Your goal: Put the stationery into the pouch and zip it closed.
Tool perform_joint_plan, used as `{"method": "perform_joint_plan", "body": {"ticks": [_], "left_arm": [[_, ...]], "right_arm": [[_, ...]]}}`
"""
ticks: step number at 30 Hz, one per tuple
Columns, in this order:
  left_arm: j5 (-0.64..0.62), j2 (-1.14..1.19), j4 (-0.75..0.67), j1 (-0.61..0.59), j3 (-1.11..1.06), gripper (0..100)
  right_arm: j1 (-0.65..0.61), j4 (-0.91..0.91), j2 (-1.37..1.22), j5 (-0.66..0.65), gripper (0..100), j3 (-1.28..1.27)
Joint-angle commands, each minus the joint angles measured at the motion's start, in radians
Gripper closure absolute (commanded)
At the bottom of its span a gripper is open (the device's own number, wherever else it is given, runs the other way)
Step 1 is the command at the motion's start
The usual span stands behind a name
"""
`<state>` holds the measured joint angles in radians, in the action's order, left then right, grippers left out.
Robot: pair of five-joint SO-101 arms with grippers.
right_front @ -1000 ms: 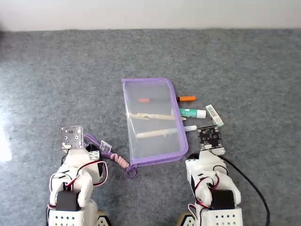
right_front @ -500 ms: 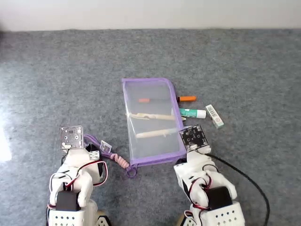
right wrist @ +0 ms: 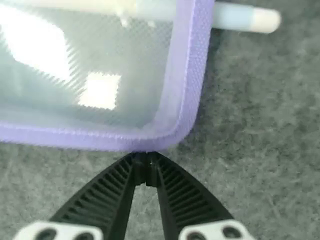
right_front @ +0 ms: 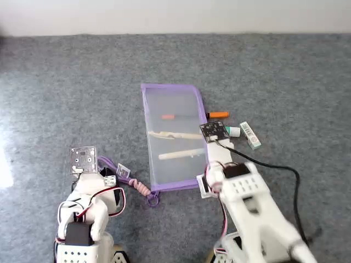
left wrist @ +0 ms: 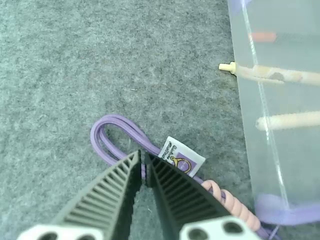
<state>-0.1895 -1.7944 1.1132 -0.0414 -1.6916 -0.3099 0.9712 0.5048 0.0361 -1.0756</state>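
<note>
**Purple-edged pouch is empty, on top of the pens**

The clear pouch [right_front: 173,137] with the purple edge lies flat in the middle of the grey worktop [right_front: 285,71], in front of the two arms. Two cream pens [right_front: 174,135] and part of an orange marker [right_front: 168,116] are under it. The rest of the marker [right_front: 218,114], a green and white tube [right_front: 234,131] and a small white block [right_front: 249,135] lie on the worktop just beside the pouch, on the right arm's side. So I think the job is still before the filling step, and the zipping is not yet done.

The right claw [right wrist: 146,167] is pinched tight, tip to tip, right at a round purple corner of the pouch. I cannot tell if it nips the edge or just touches it. The left claw [left wrist: 142,161] is almost closed too, with just a thin crack between its tips. It sits over the purple strap [left wrist: 112,137], next to a white tag [left wrist: 181,159] and a pink curly cord [left wrist: 230,200].

Next, I think the right claw has to stay at that corner and drag the pouch across the worktop. The pouch looks light, so it may slip if nothing holds it.

The high view gives the whole layout: both arms, the pouch and the loose things. The right wrist view adds the small stuff: the tips meeting the corner, and a pale pen [right wrist: 242,17] poking out past the purple edge. The left wrist view adds the thin crack and the tag.
</note>
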Motion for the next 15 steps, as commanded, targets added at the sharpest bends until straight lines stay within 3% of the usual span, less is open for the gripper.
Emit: {"method": "perform_joint_plan", "body": {"ticks": [1,9,15], "left_arm": [[-0.008,-0.008,0.009,-0.005,0.007,99],[-0.008,-0.008,0.009,-0.005,0.007,99],[-0.008,-0.008,0.009,-0.005,0.007,99]], "right_arm": [[-0.001,-0.025,-0.203,0.012,99.1,0.176],[-0.001,-0.016,-0.506,0.014,99.1,0.631],[-0.01,-0.015,-0.522,0.014,99.1,0.758]]}}
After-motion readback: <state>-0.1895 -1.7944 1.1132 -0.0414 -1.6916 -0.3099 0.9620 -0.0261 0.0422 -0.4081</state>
